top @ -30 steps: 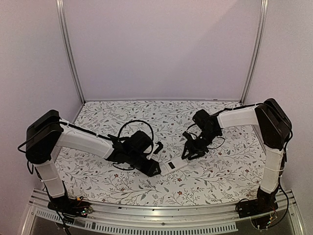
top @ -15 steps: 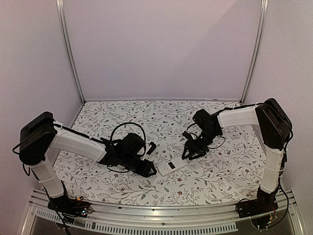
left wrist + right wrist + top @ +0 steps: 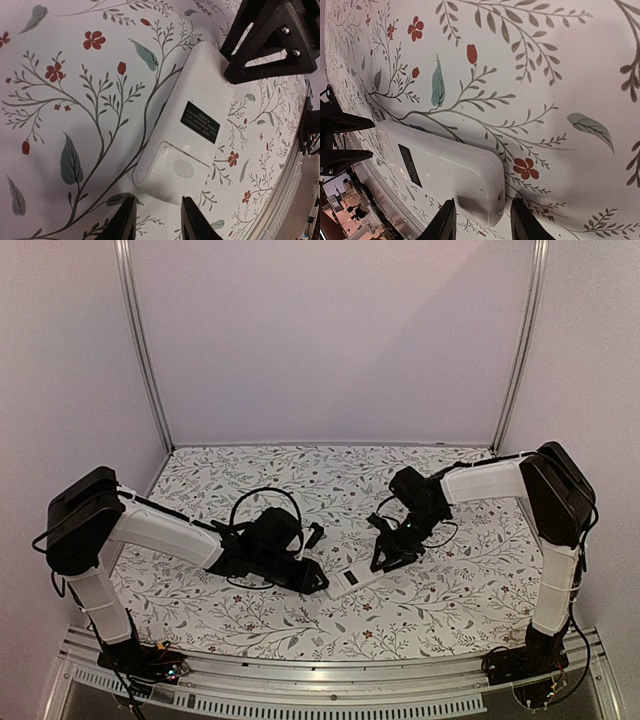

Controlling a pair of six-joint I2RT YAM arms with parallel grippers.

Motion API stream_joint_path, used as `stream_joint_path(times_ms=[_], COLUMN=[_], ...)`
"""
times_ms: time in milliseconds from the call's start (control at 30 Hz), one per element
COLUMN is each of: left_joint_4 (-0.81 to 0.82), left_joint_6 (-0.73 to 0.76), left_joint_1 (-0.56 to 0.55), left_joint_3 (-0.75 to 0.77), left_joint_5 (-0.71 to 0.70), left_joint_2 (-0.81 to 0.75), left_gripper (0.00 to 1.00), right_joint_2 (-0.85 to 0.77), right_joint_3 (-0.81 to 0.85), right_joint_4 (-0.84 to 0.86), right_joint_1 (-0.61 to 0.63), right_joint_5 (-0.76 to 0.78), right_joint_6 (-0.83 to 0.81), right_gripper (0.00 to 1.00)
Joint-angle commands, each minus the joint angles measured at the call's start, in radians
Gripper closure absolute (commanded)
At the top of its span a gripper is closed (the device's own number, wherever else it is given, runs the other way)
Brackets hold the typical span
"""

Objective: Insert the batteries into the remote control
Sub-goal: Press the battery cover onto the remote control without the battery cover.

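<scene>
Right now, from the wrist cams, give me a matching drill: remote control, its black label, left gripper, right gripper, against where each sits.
Things:
1. remote control
2. black label
3. left gripper
4. right gripper

Places:
A. at the remote's plain rounded end
B. lying on the floral cloth between the two grippers
C. at the remote's end with the outlined panel
D. on the remote's white back

Pairs: 1-B, 2-D, 3-C, 4-A

Label (image 3: 200, 121) print on the remote control (image 3: 200, 85) is illegible.
</scene>
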Motion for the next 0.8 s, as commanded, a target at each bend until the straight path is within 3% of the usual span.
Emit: stream_joint_path(times_ms=[0, 767], left_joint_4=[-0.031, -0.124], left_joint_6=[-0.034, -0.015], left_joint_1=[-0.007, -0.040], left_joint_3=[0.023, 0.127], left_joint_5=[-0.029, -0.040], left_joint_2=[0.023, 0.123], left_gripper=[0.69, 0.80], right_joint_2=[0.006, -0.014], right_joint_3=[-0.026, -0.062], right_joint_4=[-0.012, 0.002], right_joint_1=[0.008, 0.032], right_joint_5=[-0.005, -0.045], right_joint_6=[-0.004, -0.006], right_gripper=[0.64, 0.78])
